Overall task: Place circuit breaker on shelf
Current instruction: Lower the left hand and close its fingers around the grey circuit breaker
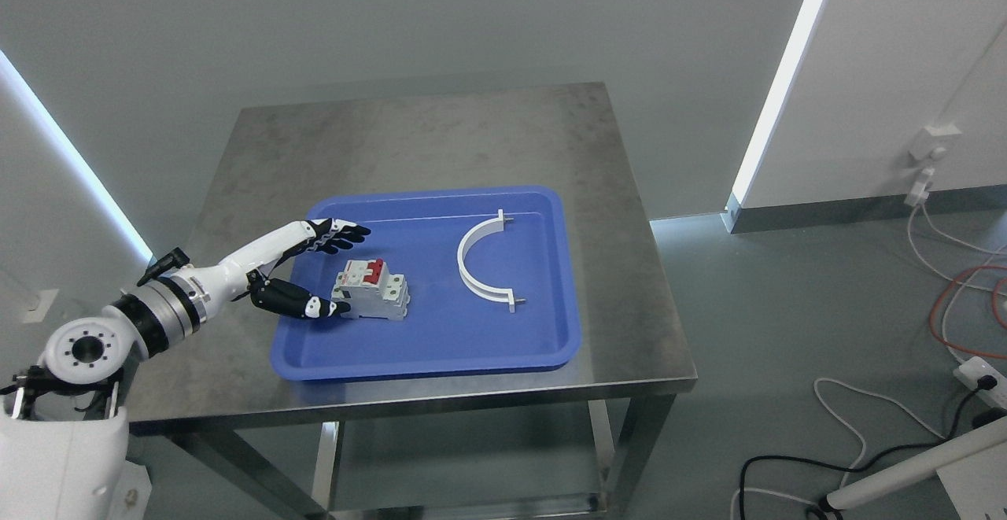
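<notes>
A grey circuit breaker (371, 290) with red switches lies in the left part of a blue tray (440, 347) on a steel table (440, 134). My left hand (340, 268) reaches in over the tray's left side. Its fingers (338, 234) are spread above and behind the breaker. Its thumb (303, 304) touches or nearly touches the breaker's left side. The hand holds nothing. My right arm is out of view.
A white half-ring part (481, 262) lies in the right part of the tray. The table has a lower shelf (464, 457) under its top. Cables (960, 300) and a power strip (983, 378) lie on the floor at the right.
</notes>
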Tool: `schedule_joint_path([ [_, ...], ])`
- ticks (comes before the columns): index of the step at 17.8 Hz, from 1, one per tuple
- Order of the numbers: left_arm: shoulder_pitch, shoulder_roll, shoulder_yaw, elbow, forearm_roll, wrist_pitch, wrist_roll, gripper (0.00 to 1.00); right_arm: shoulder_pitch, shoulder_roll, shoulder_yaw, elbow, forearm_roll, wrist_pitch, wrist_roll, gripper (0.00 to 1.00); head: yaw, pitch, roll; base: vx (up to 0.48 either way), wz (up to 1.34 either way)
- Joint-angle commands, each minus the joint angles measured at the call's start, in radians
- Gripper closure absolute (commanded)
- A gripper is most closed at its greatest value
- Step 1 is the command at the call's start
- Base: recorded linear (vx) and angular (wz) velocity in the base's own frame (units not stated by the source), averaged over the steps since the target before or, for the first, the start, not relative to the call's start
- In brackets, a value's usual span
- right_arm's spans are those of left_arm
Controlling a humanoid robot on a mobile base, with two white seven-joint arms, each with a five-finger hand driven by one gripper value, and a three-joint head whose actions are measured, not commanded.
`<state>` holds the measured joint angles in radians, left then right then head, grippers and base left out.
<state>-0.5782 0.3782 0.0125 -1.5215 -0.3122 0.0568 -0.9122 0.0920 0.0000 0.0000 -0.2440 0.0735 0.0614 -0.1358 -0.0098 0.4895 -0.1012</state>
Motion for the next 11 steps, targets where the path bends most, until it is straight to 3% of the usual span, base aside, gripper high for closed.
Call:
schedule_joint_path([
  [1, 0.008, -0.061, 0.023, 0.003, -0.034, -0.005, -0.005, 0.38, 0.0, -0.017, 0.02, 0.0, 0.0, 0.018, -0.001, 0.0, 0.0, 0.0, 0.0, 0.0, 0.0],
  [6, 0.026, -0.061, 0.018, 0.001, -0.033, -0.012, -0.008, 0.5, 0.0, -0.017, 0.02, 0.0, 0.0, 0.017, -0.001, 0.0, 0.0, 0.0, 0.0, -0.001, -0.01],
  [7, 0.028, -0.064, 0.023, 0.001, -0.033, -0.028, -0.008, 0.6, 0.0, -0.017, 0.02, 0.0, 0.0, 0.018, -0.001, 0.0, 0.0, 0.0, 0.0, 0.0, 0.0],
  [8, 0.028, -0.068, 0.035, 0.003, -0.033, -0.049, -0.01, 0.76, 0.0, -0.017, 0.02, 0.0, 0.0, 0.018, -0.001, 0.0, 0.0, 0.0, 0.0, 0.0, 0.0],
  [11, 0.02, -0.09, 0.107, 0.012, -0.033, -0.116, 0.001, 0.98, 0.0, -0.017, 0.02, 0.0, 0.0, 0.018, 0.001, 0.0, 0.0, 0.0, 0.0, 0.0, 0.0],
])
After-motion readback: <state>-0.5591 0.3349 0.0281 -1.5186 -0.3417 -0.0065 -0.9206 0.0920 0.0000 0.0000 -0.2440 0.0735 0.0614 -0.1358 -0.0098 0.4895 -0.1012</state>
